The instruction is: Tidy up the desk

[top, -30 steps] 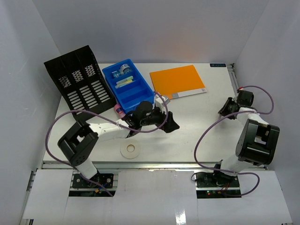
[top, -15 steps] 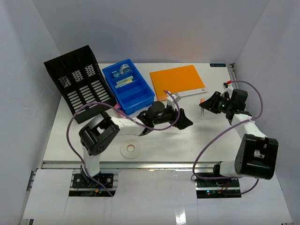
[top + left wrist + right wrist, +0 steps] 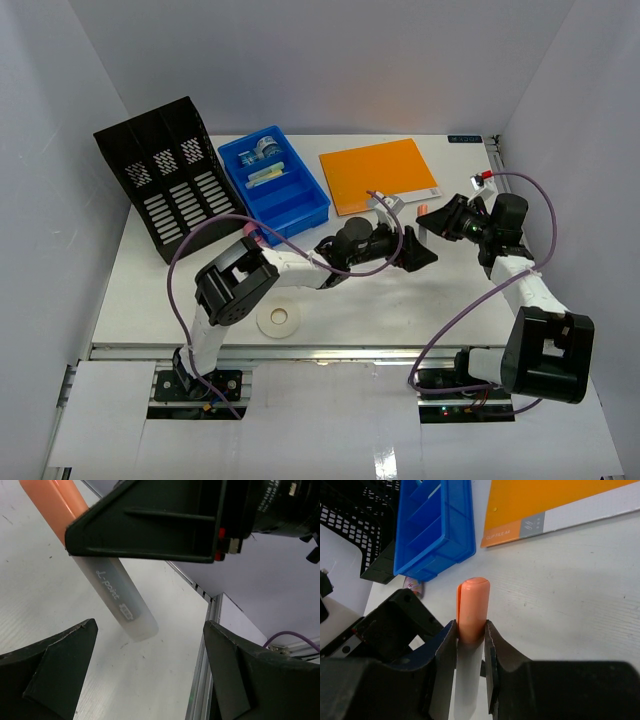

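My right gripper (image 3: 437, 222) is shut on a marker pen (image 3: 471, 611) with an orange cap and a pale translucent barrel, held above the right half of the white desk (image 3: 400, 300). In the left wrist view the marker pen (image 3: 117, 597) slants down from under a right finger (image 3: 150, 525). Its pale end reaches the level of my left fingertips (image 3: 75, 640) and touches neither. My left gripper (image 3: 418, 255) is wide open just in front of the right one, with nothing between its jaws.
A blue compartment tray (image 3: 273, 183) with small items and a black slotted file rack (image 3: 170, 175) stand at the back left. An orange notebook (image 3: 380, 173) lies at the back middle. A white tape roll (image 3: 279, 319) lies near the front, and a small pink item (image 3: 412, 586) beside the tray.
My left arm has stretched to the right, bringing its open gripper up to the right one. My right arm has unfolded and swung left with the marker pen in its jaws.
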{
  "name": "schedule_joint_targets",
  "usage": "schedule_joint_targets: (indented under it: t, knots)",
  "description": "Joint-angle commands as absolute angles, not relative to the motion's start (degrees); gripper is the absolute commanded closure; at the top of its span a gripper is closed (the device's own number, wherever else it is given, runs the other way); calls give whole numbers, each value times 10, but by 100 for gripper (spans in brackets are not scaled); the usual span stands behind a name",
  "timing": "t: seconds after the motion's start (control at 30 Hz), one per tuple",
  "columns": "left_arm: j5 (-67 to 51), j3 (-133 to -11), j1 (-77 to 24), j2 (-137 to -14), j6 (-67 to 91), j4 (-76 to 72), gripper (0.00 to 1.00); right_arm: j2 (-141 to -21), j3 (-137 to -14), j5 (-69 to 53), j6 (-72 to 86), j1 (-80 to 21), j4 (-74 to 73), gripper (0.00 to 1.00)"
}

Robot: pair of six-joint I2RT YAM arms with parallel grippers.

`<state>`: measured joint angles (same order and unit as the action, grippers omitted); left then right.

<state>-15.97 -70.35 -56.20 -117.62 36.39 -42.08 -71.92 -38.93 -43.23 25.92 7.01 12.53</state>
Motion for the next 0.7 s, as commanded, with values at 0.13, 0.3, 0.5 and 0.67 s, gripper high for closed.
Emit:
schedule_joint_targets:
  t: [0.13, 0.3, 0.5, 0.67]
  knots:
    - [-78, -767, -571, -1179, 362, -372, 5, -676, -371, -461, 273, 68, 176, 92]
    - [-60, -786, -572, -1179, 353, -340, 18, -669, -367, -466, 277, 69, 182, 92]
    - [-69, -790, -571, -1174, 361, -328, 44, -657, -360, -469, 275, 68, 191, 92]
    - [-72, -791, -571, -1167, 355, -311, 67, -649, -353, -479, 265, 69, 202, 69]
